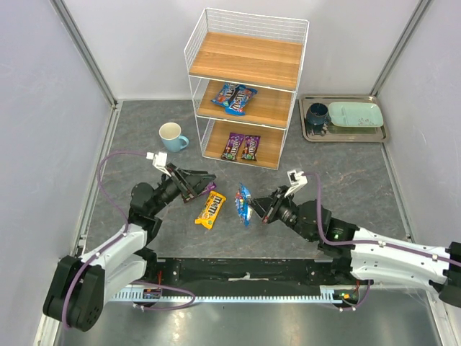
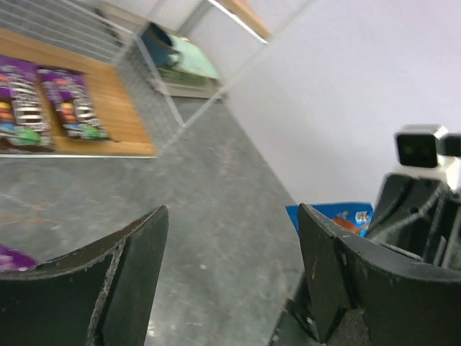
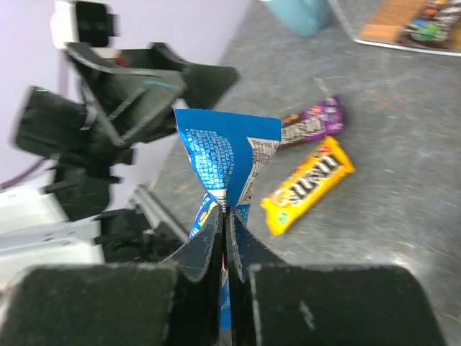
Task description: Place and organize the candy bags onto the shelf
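The white wire shelf point(image 1: 245, 86) stands at the back; two blue candy bags point(image 1: 234, 97) lie on its middle board and two purple ones point(image 1: 241, 146) on its bottom board. My right gripper point(image 3: 227, 216) is shut on a blue bag point(image 3: 227, 155), pinched at its middle and lifted off the table. A yellow bag point(image 1: 210, 209) lies flat just left of it. My left gripper point(image 2: 232, 210) is open with nothing between its fingers, hovering over a purple bag point(image 1: 211, 187) whose corner shows at the left wrist view's lower left edge point(image 2: 11, 256).
A white and teal cup point(image 1: 171, 135) stands left of the shelf. A flat metal tray point(image 1: 346, 138) with a dark cup and a green plate sits to the shelf's right. The two grippers are close together, facing each other.
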`<state>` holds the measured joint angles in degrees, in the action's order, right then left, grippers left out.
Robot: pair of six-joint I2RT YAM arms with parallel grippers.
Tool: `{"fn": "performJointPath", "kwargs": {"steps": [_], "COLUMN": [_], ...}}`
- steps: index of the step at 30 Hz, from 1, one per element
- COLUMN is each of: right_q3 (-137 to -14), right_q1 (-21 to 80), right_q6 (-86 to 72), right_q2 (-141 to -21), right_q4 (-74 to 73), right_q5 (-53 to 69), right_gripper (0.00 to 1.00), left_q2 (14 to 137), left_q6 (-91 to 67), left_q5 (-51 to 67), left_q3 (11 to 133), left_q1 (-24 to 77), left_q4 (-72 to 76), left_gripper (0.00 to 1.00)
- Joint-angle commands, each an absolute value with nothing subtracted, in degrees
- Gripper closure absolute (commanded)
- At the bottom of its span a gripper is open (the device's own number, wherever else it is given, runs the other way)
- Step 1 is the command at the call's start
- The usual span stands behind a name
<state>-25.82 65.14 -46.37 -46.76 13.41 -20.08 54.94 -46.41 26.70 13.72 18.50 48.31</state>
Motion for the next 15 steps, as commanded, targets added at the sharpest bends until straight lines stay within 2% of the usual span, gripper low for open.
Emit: {"fn": "performJointPath", "kwargs": {"steps": [1,10,15], "right_q3": [-25.9,-23.7,-21.8], "right_q1": [65.0,65.0,65.0], "right_q6": [-45.1,-47.0,-48.1], "right_q2": [-43.5,-40.9,-40.3], "right_q4": [21.5,27.4,30.3], "right_q5": [-10.6,-9.8,-8.4], "right_gripper": [0.93,0.94,0.94], "left_q2": [54.0,63.3,66.4], "left_q6": [-60.5,-74.3,-76.3], "left_q5": [38.8,40.3,38.3], "left_q3": [10.4,10.7,11.0], "left_q1": [19.9,26.6,32.0], "left_q4": [64.9,88.8,95.3], "left_gripper": [0.21,0.36,0.42]}}
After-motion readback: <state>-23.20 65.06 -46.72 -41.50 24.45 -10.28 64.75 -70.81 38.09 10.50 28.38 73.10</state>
